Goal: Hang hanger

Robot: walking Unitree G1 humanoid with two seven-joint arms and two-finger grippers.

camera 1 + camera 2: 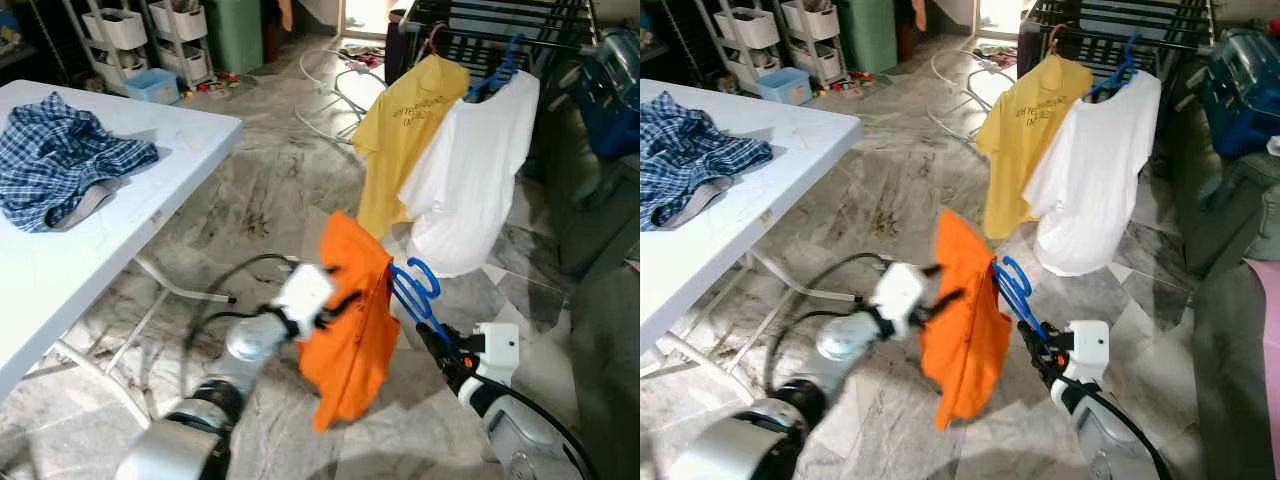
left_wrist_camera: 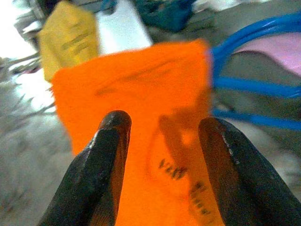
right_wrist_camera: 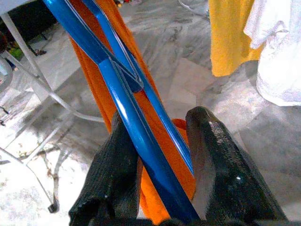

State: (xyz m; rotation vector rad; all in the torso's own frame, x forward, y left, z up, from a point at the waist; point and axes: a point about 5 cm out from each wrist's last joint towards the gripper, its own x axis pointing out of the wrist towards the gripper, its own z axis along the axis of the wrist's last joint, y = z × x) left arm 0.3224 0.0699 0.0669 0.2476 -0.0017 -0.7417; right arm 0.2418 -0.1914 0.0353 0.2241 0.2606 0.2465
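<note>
Silver-armed left gripper (image 1: 345,300) reaches, fingers spread, at the orange shirt (image 1: 350,320) — gripping nothing. Right gripper (image 1: 432,338) clamps the blue plastic hanger (image 1: 415,290), well short of the black drying rack (image 1: 500,35). Risk: the loosely draped shirt could slide off.

Orange shirt (image 1: 352,320), blue hanger (image 1: 415,290); yellow tee (image 1: 405,135), white tee (image 1: 470,180); blue plaid cloth (image 1: 60,165).

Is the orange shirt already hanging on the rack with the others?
No, the orange shirt on its blue hanger is held by the right gripper, short of the rack.
</note>
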